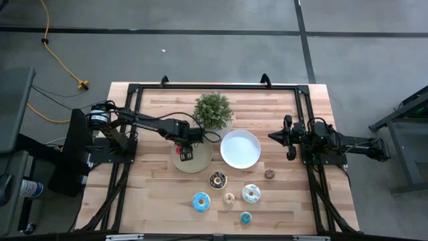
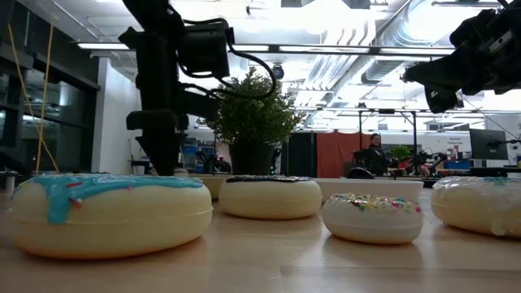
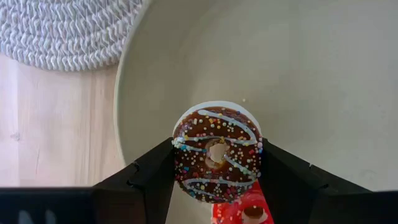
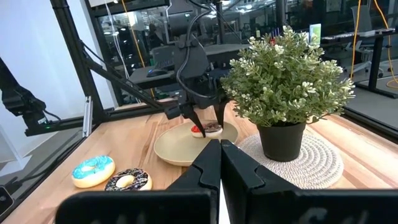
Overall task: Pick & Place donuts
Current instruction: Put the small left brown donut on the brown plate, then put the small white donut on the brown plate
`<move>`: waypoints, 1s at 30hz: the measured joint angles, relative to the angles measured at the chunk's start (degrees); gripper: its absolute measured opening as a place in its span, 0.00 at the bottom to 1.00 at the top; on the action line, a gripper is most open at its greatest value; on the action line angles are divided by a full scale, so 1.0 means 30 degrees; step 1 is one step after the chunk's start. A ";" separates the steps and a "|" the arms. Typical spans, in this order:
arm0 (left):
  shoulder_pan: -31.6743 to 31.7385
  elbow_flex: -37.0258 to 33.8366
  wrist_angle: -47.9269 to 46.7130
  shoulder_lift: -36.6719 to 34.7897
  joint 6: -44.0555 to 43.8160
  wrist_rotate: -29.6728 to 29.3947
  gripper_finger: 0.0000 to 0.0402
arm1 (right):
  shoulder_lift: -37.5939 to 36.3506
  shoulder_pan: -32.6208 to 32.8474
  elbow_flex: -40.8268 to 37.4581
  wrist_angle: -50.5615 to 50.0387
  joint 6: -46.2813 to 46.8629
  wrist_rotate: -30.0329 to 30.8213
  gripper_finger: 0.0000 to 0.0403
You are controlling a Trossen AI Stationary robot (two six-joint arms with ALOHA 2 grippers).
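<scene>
Wooden tabletop [image 1: 154, 194] with a black frame around it, sitting on a grey floor with a yellow cable off to one side. At the back of the table there's a potted plant [image 1: 212, 110] on a woven mat [image 3: 68, 31].

Left gripper [image 1: 184, 153] is over the tan plate [image 1: 194, 164], and its fingers [image 3: 155, 171] are clamped on either side of a brown donut [image 3: 217, 154], chocolate icing with white stripes and sprinkles, held flat just above the plate. Right next to it, partly hidden behind the fingers, is a red donut [image 3: 244, 208] already on the plate.

White plate [image 1: 241, 148] sits just beside the tan one, toward the right arm.

The other donuts are scattered on the front half of the table: a dark chocolate one [image 1: 218, 179], a blue one [image 1: 201, 201], a small tan one [image 1: 229, 198], a white one with blue drizzle [image 1: 251, 193], a small blue one [image 1: 246, 217] nearest the front edge, and a small brown one [image 1: 269, 174] closest to the right arm.

Right gripper [image 1: 289, 138] just hangs above the table's right side, well apart from the donuts, with its fingers [image 4: 239, 165] pressed together and holding nothing.
</scene>
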 joint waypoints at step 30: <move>-0.0784 0.0416 -0.0076 -0.0015 0.0007 -0.1190 0.75 | -0.0007 0.0000 -0.0005 0.0064 0.0003 0.0000 0.00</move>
